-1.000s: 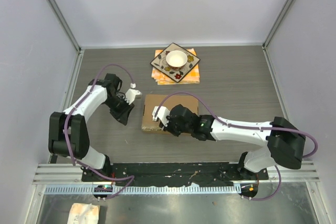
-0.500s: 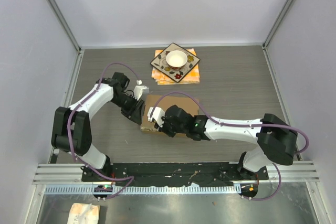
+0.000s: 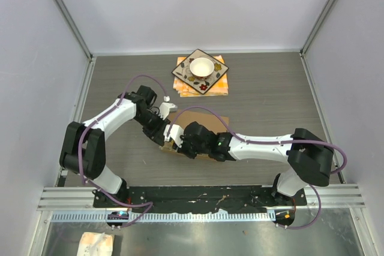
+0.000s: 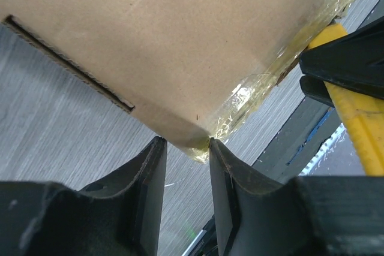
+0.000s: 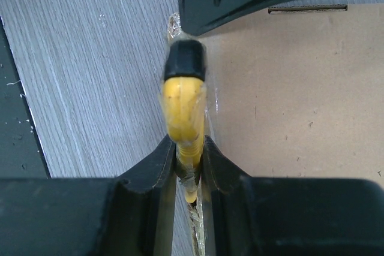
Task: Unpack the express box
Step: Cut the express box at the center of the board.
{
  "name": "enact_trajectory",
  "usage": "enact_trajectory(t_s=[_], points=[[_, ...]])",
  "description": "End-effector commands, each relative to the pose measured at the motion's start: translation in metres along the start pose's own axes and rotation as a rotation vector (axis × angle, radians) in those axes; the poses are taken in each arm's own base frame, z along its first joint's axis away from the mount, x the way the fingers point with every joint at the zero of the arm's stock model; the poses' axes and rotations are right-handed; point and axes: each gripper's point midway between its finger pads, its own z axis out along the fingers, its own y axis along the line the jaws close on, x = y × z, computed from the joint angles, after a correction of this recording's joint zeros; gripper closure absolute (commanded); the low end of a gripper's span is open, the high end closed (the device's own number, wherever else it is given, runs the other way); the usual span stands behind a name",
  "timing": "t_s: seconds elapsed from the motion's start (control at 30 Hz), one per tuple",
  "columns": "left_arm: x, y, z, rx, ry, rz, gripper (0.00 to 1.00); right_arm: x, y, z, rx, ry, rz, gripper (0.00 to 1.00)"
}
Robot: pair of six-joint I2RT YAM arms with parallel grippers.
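Now, on the left side, my left gripper [image 4: 184,148] is at the near left corner of the box [image 4: 168,40]. Its two fingers [image 4: 147,175] stand narrow, one on each side of this corner, and they are still closing on it. The box is plain brown cardboard and lies flat on the grey table [image 3: 270,94], in the middle, just in front of both my arms. Clear tape [image 4: 264,82] runs along the box edge and wraps around this corner, a little wrinkled. Next to it comes my right gripper [image 5: 188,154], reaching across the box from the right side. Its fingers [image 5: 161,172] are pressed together on a yellow tool [image 5: 183,103] with a black tip. The tip rests at the taped edge of the box, very close to the left gripper, where cardboard meets table. Whether the tip goes under the tape I cannot tell. Behind the box, toward the back wall and well apart from it, a patterned plate [image 3: 183,75] holds a white bowl [image 3: 202,67]. The plate sits on an orange cloth [image 3: 221,88].
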Motion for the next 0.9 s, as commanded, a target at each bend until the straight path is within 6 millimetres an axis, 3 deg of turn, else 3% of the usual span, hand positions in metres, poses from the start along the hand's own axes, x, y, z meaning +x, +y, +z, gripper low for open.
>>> enact_trajectory(t_s=[0.0, 0.23, 0.33, 0.37, 0.47, 0.57, 0.87], points=[[0.018, 0.0, 0.008, 0.0, 0.062, 0.041, 0.62, -0.019, 0.008, -0.002, -0.017, -0.069, 0.028, 0.99], [0.021, -0.005, 0.009, 0.014, 0.078, 0.071, 0.65, -0.02, 0.007, -0.002, -0.015, -0.073, 0.021, 0.99], [0.026, 0.006, 0.018, -0.025, 0.12, 0.075, 0.78, -0.022, 0.008, -0.004, -0.02, -0.08, 0.02, 0.99], [0.028, 0.012, 0.023, -0.034, 0.138, 0.069, 0.89, -0.022, 0.008, -0.006, -0.017, -0.08, 0.02, 0.99], [0.033, 0.031, 0.028, -0.113, 0.172, 0.073, 1.0, -0.017, 0.007, -0.014, -0.01, -0.062, 0.018, 0.99], [0.039, 0.049, 0.026, -0.203, 0.203, 0.093, 1.0, -0.01, 0.006, -0.027, 0.001, -0.044, 0.014, 0.99], [0.031, 0.076, 0.02, -0.317, 0.214, 0.115, 1.0, 0.011, 0.004, -0.057, 0.046, 0.016, 0.049, 0.99]])
